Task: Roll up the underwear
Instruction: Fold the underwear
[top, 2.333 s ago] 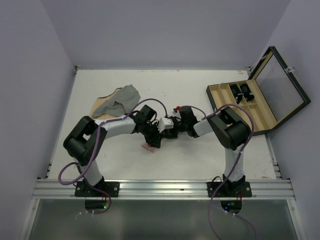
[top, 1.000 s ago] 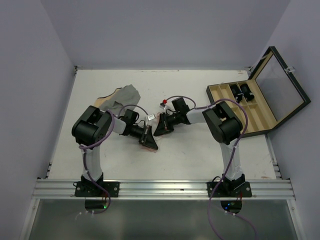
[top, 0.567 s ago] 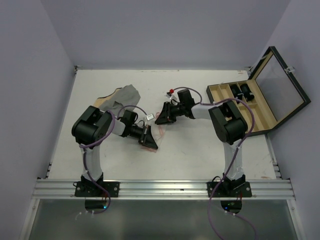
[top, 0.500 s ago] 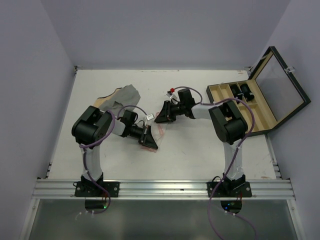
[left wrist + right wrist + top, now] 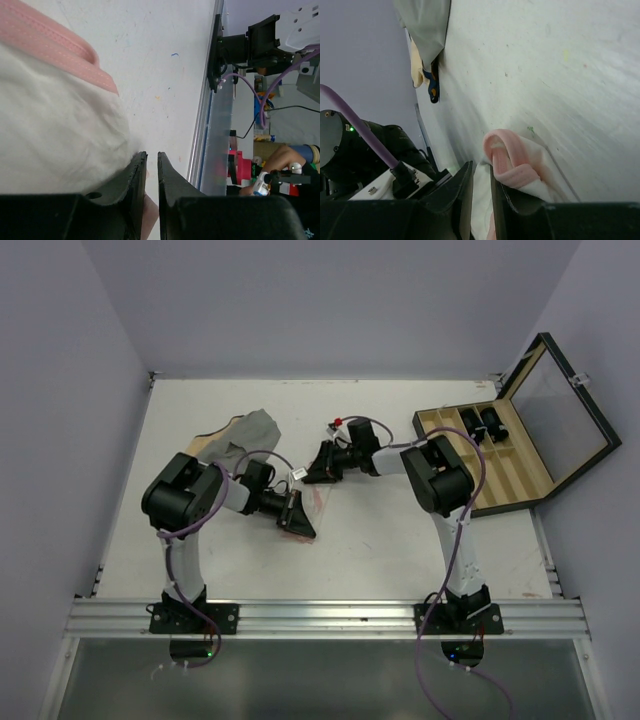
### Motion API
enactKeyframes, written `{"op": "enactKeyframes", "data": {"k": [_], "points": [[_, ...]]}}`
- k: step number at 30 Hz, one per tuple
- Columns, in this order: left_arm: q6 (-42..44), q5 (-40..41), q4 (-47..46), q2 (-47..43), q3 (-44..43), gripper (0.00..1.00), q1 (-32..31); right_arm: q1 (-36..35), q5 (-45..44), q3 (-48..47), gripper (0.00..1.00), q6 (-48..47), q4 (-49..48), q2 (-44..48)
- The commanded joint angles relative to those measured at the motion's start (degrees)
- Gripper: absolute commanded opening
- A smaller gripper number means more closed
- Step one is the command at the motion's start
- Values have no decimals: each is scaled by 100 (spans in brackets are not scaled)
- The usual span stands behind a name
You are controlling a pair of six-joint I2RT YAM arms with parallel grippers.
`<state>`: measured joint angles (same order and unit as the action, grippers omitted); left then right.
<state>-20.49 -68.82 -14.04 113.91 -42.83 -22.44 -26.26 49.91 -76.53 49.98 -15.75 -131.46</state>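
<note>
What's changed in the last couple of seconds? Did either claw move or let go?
Both claws, bunched together mid-table earlier, are still close but slightly further apart: the right claw moved a little toward the far edge, the left claw hardly shifted as it turned. Both are slightly open over the thin white pink-trimmed underwear, now lying loose under them. The crumpled grey cloth and open wooden case stayed put.

No readable text, numbers or brand marks in any view. Small white tag (image 5: 298,473) in the centre of the top view, just beside the underwear (image 5: 316,500), is too small to read. Open case (image 5: 515,475) at right shows no legible lettering.
</note>
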Motion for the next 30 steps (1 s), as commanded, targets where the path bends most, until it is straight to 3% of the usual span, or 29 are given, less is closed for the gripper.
{"op": "enactKeyframes", "data": {"k": [1,2,5,10,14,17,18,19,20,25,30], "points": [[405,669,-11,-122,109,20,64,33,-430,-528,25,-698,642,-336],[519,694,94,-419,30,22,55,25,-343,-634,25,-822,721,-345],[827,878,323,-1357,-216,45,55,-72,183,-1021,24,-1288,943,-258],[2002,1492,1604,-2793,-954,65,46,-107,660,-1118,26,-1806,1177,567],[3155,2342,2721,-3725,-1570,100,55,-107,529,-1294,32,-2500,2092,1244],[3876,3389,3626,-3902,-2079,100,73,-133,221,-1286,36,-2923,2813,1674],[3764,3854,3637,-3946,-2150,100,73,-186,195,-1137,37,-3028,2918,1789],[3528,4815,3672,-4016,-2299,100,81,-239,-23,-1040,38,-3064,3154,1877],[3569,4973,3698,-4069,-2370,100,90,-335,-60,-926,39,-3073,3183,2000],[4473,4790,3540,-4315,-2520,100,249,-669,-174,-187,40,-3090,3034,1993],[5306,4545,4100,-4193,-2573,100,240,-854,1,-388,38,-3607,3481,1257]]}}
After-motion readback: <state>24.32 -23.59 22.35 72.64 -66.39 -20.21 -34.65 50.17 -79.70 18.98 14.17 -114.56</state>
